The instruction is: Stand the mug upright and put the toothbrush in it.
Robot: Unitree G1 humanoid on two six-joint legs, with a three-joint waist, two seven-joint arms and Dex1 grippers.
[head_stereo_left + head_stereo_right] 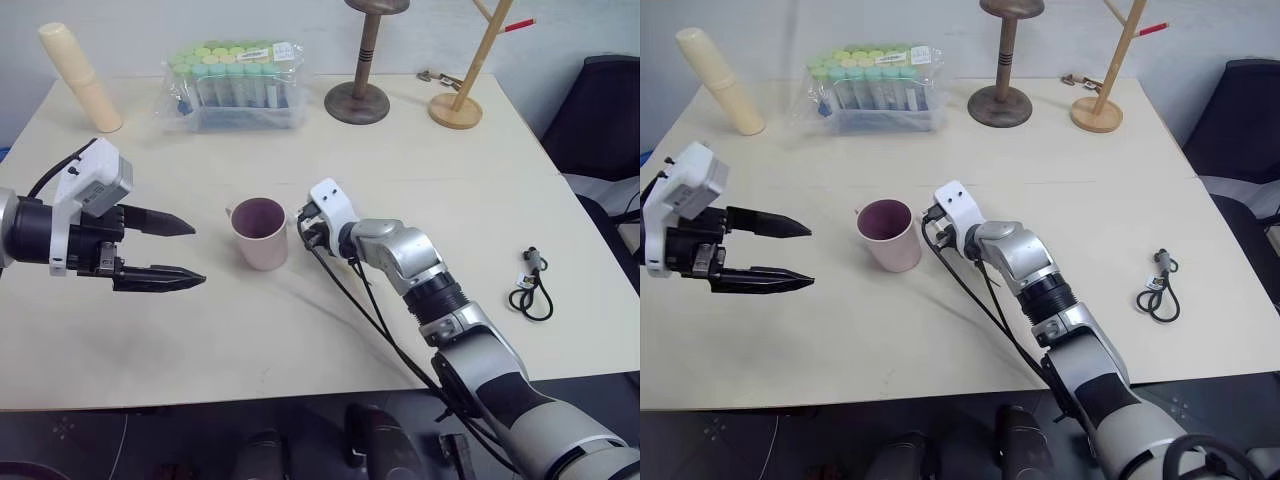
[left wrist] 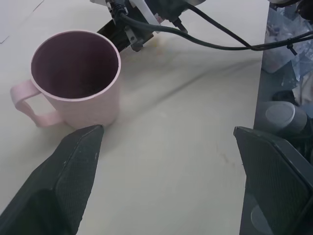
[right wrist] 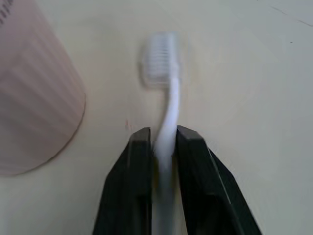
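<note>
The pale pink mug (image 1: 260, 235) stands upright mid-table, mauve inside showing, handle toward my left arm. My left gripper (image 1: 198, 253) hovers open just left of the mug, apart from it; the left wrist view has the mug (image 2: 78, 83) beyond its spread fingers. My right gripper (image 3: 163, 134) lies low at the table beside the mug's right side and is shut on the handle of the white toothbrush (image 3: 168, 105). The bristle head points away past the fingertips, and the mug wall (image 3: 29, 98) is close beside it. From the head views the right wrist (image 1: 330, 215) hides the toothbrush.
At the back of the table stand a tall cream cylinder (image 1: 80, 75), a clear bag of capped tubes (image 1: 235, 85), a dark wooden stand (image 1: 358, 95) and a light wooden rack (image 1: 460, 100). A black cord loop (image 1: 530, 290) lies at the right. A black chair (image 1: 600, 110) is beyond the right edge.
</note>
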